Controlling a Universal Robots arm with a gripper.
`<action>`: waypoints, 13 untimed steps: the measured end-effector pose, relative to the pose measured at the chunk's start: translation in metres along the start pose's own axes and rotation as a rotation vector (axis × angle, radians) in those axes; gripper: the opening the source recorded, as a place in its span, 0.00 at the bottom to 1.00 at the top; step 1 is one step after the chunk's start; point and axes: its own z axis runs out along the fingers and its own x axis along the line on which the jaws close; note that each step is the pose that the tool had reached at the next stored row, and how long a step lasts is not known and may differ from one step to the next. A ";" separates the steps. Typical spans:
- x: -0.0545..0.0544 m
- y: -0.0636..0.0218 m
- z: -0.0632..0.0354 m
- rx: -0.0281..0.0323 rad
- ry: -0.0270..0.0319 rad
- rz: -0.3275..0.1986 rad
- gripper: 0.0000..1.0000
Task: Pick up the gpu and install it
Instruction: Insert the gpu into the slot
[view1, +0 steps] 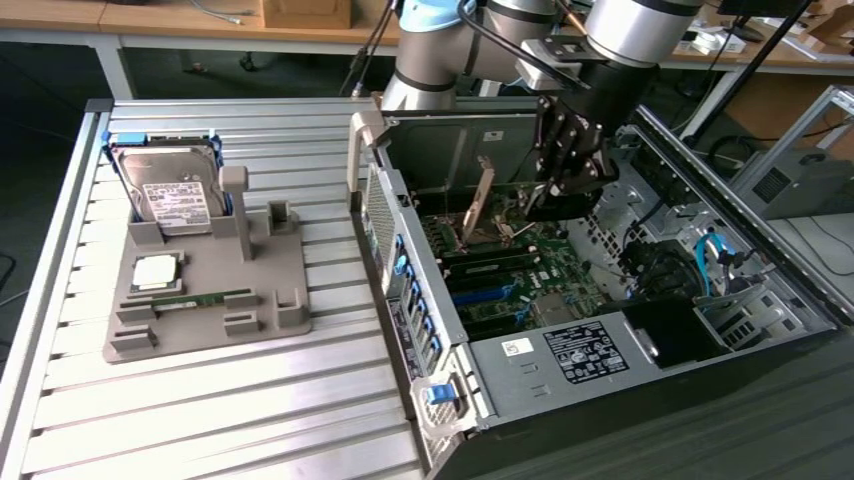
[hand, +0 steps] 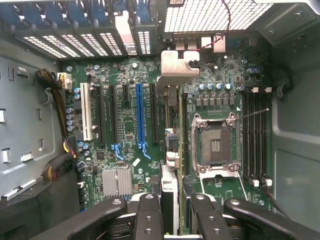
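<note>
With gripper (hand: 173, 205) pinched narrow on the edge-on gpu (hand: 170, 180), risks skewing off the slot, probably hidden beneath, and jamming its bracket (hand: 179, 70) against the case wall (hand: 215, 20).

The gpu (hand: 170, 187) is a thin flat card, seen edge-on in the wrist view as a narrow dark and grey strip ending in a bent silver metal bracket. It stands on its long edge, clamped between the fingers (hand: 149, 216) of the pincer (hand: 172, 222), one pair on each broad face. From that grip it runs straight out beyond the fingertips, with the bracket at the end farthest from the pincer.
</note>
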 end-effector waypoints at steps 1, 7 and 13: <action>0.000 0.0000 0.0000 0.0000 0.0000 0.000 0.27; 0.001 -0.0001 0.0002 0.0000 -0.0001 0.000 0.27; 0.003 -0.0001 0.0008 -0.0001 0.0001 0.000 0.27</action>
